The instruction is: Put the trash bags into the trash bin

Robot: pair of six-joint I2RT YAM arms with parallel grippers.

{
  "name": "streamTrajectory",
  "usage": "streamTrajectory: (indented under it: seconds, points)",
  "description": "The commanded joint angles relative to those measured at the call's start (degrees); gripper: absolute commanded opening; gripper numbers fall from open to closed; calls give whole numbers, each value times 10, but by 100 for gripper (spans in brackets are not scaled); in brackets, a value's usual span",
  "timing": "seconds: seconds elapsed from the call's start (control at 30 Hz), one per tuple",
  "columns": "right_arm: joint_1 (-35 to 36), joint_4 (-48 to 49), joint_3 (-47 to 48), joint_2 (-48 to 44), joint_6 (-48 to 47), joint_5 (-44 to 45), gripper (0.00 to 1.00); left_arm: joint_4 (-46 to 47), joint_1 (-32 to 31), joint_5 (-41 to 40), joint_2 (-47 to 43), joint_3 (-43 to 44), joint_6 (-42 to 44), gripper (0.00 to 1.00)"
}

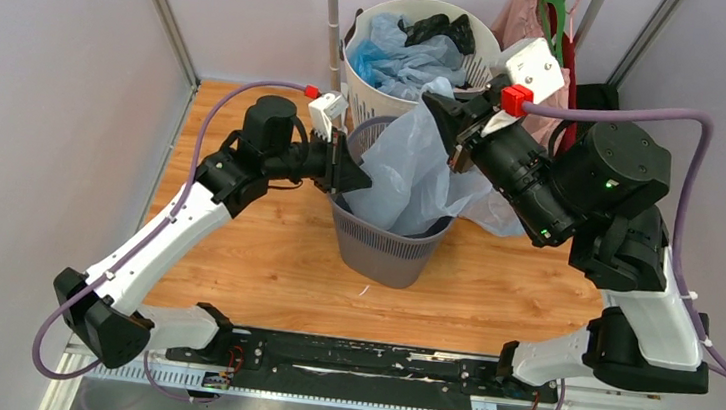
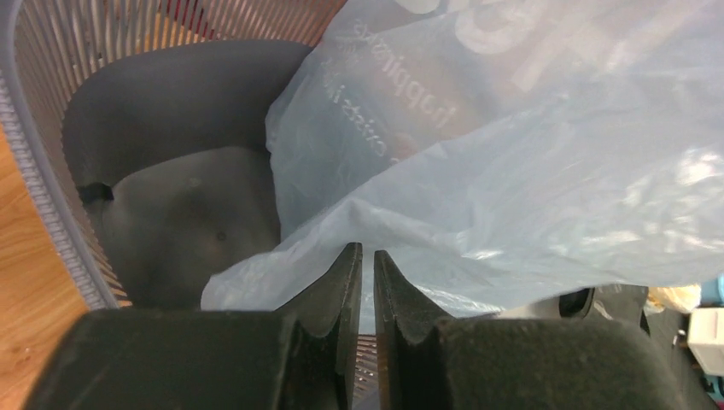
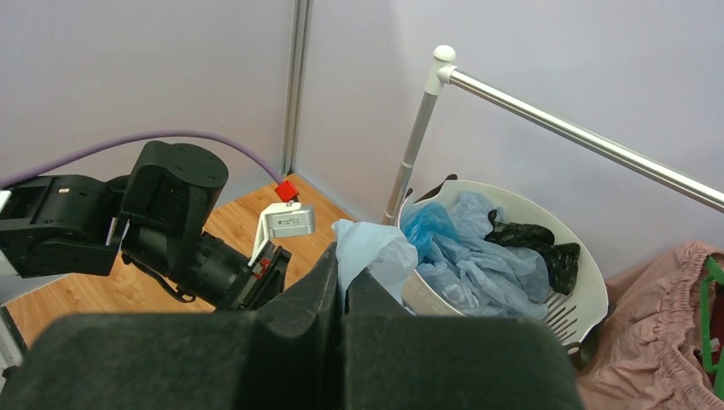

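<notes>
The trash bag [image 1: 408, 169], pale blue and see-through with faint lettering, hangs partly inside the trash bin [image 1: 389, 253]: its lower part lies down in the dark grey mesh bin, while its upper part rises above the far right side of the rim and a fold spills outward over that side. The right gripper [image 1: 444, 107] holds the bag's top bunched above the bin, fingers pressed together on the film, and in the right wrist view a puff of blue plastic stands out just past the tips. The left gripper [image 1: 360, 177] sits at the bin's left rim, pointing in toward the bag; in the left wrist view its fingers stand almost together with only a thin slit between them, and the bag's lower edge dips right to their tips, though I cannot tell whether any film is caught in that slit. The bin stands upright in the middle of the wooden table [image 1: 264, 256]. Just behind it is a round white slotted basket [image 1: 477, 70] holding crumpled blue bags [image 1: 403, 63] and a black bag [image 1: 441, 30], with a pink garment [image 1: 522, 19] hanging to its right
</notes>
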Motion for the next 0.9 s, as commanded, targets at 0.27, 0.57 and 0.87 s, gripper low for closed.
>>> streamTrajectory:
  seconds: [0.27,0.57,0.87]
  points:
    - [8,2,-37,17,19,-10,0,-168,-6,-169,-58,77,80,23]
    - [-6,-48,11,116,23,-28,0,-252,-5,-273,-122,130,109,32]
    - [-35,-96,23,165,52,-1,0,-215,-6,-192,-118,114,76,29]
